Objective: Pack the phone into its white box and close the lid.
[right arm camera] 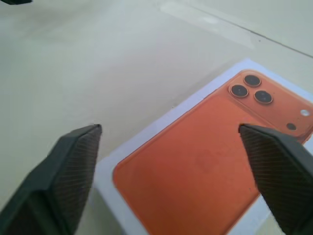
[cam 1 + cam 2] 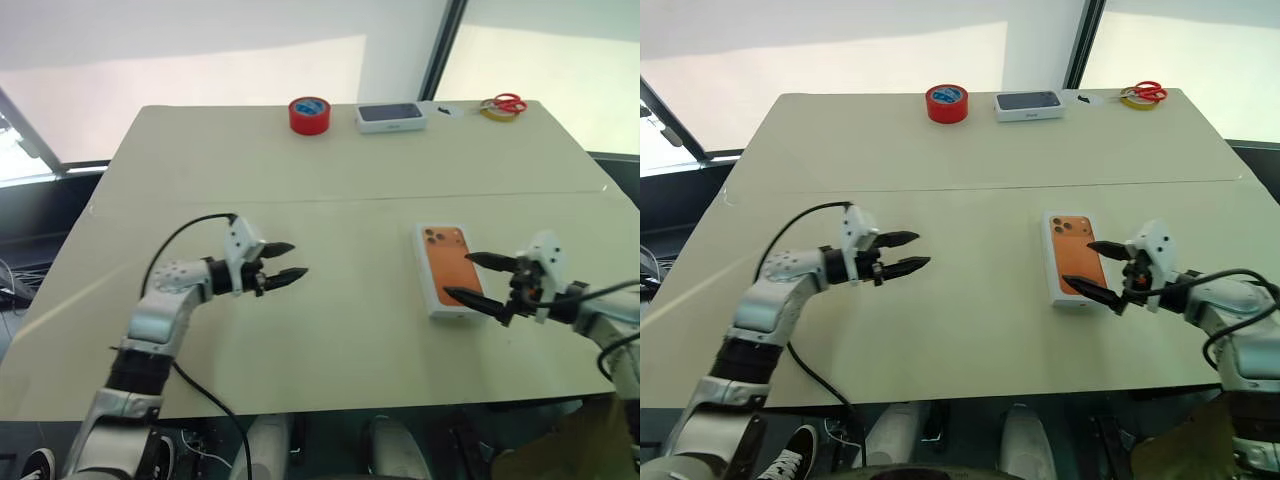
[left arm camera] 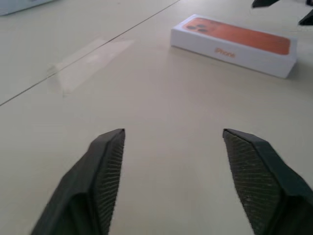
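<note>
A: Table point(image 2: 330, 190) first, then?
B: Closed white box, the lid point(image 2: 448, 268) on w/ orange phone print up, right of centre. Phone prob. inside, can't see it.
A: Pincers?
B: Left pincer point(image 2: 286, 264) fingers apart, over bare table, well away. Right pincer point(image 2: 476, 279) spread wide above the lid's right part, not touching.

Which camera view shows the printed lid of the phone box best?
The right wrist view: the lid is close and seen from above, with the orange phone picture and its lenses clear. The left wrist view shows it farther off and slanted, with one side wall and lettering. The two eye views show it small, flat on the table under the right gripper's tips.
</note>
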`<state>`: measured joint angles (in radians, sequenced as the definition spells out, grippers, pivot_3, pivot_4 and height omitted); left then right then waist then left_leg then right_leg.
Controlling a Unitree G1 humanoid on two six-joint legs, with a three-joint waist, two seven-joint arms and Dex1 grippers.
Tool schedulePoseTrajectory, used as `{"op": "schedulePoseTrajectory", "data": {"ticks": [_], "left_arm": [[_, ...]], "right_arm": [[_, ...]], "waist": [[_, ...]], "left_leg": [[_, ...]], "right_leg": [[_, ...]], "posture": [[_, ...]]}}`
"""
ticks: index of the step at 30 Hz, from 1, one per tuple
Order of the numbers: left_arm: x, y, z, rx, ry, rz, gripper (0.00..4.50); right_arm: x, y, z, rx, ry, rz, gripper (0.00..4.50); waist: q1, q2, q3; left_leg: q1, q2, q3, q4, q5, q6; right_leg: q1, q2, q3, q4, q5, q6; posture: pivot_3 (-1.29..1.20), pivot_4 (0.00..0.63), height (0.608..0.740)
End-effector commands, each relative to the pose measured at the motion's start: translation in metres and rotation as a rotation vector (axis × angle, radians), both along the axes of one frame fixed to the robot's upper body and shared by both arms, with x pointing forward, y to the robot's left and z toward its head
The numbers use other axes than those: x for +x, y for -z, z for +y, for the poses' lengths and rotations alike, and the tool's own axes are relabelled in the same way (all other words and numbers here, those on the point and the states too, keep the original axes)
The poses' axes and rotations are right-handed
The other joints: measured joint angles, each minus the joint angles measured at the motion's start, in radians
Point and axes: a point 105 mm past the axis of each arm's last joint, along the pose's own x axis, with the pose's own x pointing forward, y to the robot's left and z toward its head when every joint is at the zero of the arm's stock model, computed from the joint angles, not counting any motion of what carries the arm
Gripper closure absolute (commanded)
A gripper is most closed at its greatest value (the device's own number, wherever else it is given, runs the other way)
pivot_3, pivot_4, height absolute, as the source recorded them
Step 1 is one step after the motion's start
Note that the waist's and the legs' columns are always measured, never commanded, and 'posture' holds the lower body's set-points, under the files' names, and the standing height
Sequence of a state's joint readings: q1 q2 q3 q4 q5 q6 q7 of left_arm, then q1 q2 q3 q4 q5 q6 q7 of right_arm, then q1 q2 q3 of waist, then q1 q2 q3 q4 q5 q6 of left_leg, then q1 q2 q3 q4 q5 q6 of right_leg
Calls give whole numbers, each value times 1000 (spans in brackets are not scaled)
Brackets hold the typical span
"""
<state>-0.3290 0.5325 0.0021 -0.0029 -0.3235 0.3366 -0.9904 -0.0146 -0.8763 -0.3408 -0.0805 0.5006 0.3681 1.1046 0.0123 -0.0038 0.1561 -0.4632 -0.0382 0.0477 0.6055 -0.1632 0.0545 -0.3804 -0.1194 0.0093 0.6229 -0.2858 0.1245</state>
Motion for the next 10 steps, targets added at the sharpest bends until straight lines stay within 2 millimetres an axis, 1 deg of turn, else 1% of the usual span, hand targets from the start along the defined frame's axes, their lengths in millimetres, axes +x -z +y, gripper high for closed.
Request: {"op": "schedulePoseTrajectory", "data": {"ticks": [1,3,6,8,10], "left_arm": [[-13,-26,26,-3,-61,-53,97],[-20,-26,38,17,-89,-52,97],[-27,-22,50,21,-117,-43,97],[-30,-17,59,35,-141,-41,97],[-33,-12,63,28,-140,-5,97]], "right_arm": [[-23,-21,-13,-28,-41,-16,0],[-29,-22,-24,-59,-25,-15,0],[-30,-23,-32,-71,-9,-11,0],[-25,-24,-34,-72,0,-13,0],[-20,-24,-32,-81,-8,-22,0]], "waist": [[-1,0,0],[-3,0,0],[-4,0,0],[-8,1,0],[-9,1,0]], "left_leg": [[0,0,1,-2,0,0],[1,0,3,-7,0,0],[1,0,4,-9,0,0],[1,0,5,-10,0,0],[1,0,6,-10,0,0]], "right_leg": [[0,0,0,-3,0,0],[0,0,1,-7,1,-3],[-1,-1,3,-8,2,-3],[-3,-1,3,-8,2,-4],[-5,-1,4,-8,2,-4]], "posture": [[0,150,738],[0,150,738],[0,150,738],[0,150,738],[0,150,738]]}}
